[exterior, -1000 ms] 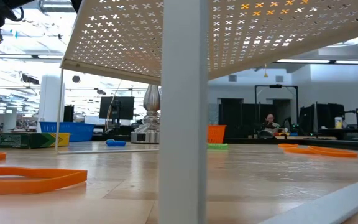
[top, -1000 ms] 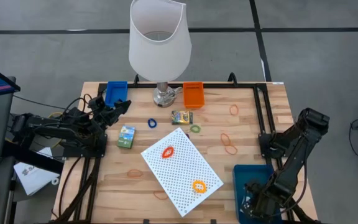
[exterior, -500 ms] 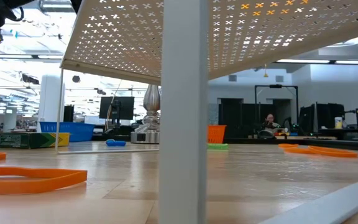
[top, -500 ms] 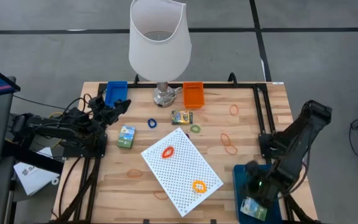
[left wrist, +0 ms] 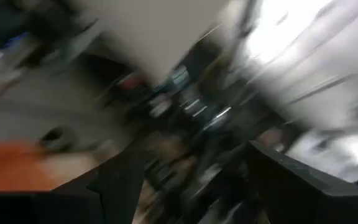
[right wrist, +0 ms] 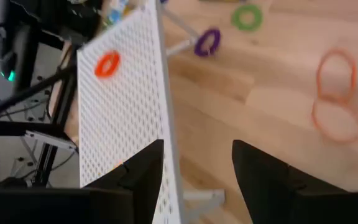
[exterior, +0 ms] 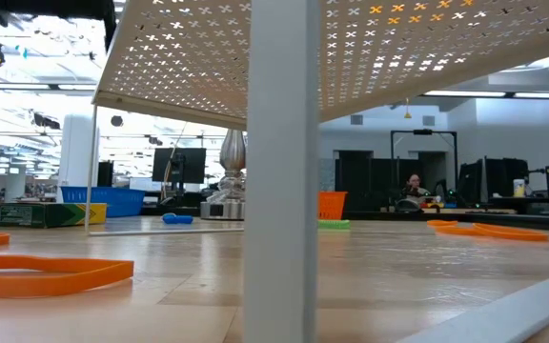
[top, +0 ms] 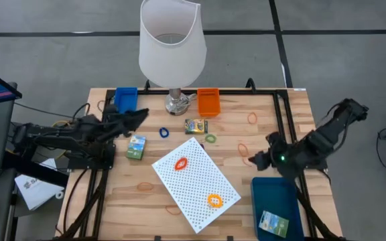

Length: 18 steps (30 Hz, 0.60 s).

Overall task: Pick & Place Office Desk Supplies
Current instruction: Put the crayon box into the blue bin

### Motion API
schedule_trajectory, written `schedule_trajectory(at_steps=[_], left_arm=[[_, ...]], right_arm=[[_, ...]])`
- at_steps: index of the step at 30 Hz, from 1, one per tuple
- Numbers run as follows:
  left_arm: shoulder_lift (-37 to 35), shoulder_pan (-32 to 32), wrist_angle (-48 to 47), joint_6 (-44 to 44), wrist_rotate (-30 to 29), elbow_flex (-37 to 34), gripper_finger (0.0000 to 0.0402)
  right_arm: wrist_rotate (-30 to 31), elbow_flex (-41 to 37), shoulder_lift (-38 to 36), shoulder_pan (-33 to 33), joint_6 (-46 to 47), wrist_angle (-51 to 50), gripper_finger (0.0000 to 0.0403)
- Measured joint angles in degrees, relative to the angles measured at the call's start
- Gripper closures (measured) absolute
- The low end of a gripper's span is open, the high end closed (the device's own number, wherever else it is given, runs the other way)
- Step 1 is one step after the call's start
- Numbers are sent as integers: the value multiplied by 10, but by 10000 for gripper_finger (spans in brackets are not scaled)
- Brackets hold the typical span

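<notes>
Across the wooden slatted table (top: pixel 260 134), a white perforated metal shelf (top: pixel 196 183) sits at centre. At five o'clock, a deep blue plastic bin (top: pixel 273 194) holds a small green printed box (top: pixel 273 223). Above it at three o'clock hovers the right gripper (top: pixel 254 160), fingers parted, empty. At nine o'clock, the left gripper (top: pixel 139 116) hangs near another small green printed box (top: pixel 136 146); it is partly open. Orange rubber bands (top: pixel 246 154) lie at three o'clock.

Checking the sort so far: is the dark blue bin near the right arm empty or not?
Not empty: the dark blue bin holds one small printed box.
</notes>
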Motion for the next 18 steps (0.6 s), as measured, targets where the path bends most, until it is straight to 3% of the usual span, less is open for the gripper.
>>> schedule_trajectory(at_steps=[2,8,13,18], left_arm=[[10,8,-150,-13,0,55,133],[88,82,-468,11,31,265,133],[183,237,-768,40,186,416,133],[271,399,-923,137,354,474,130]], right_arm=[[-11,0,-11,-24,-36,0,215],[-40,0,-31,-75,-108,1,215],[-41,0,-36,-87,-132,3,213],[-41,0,-34,-81,-144,6,213]])
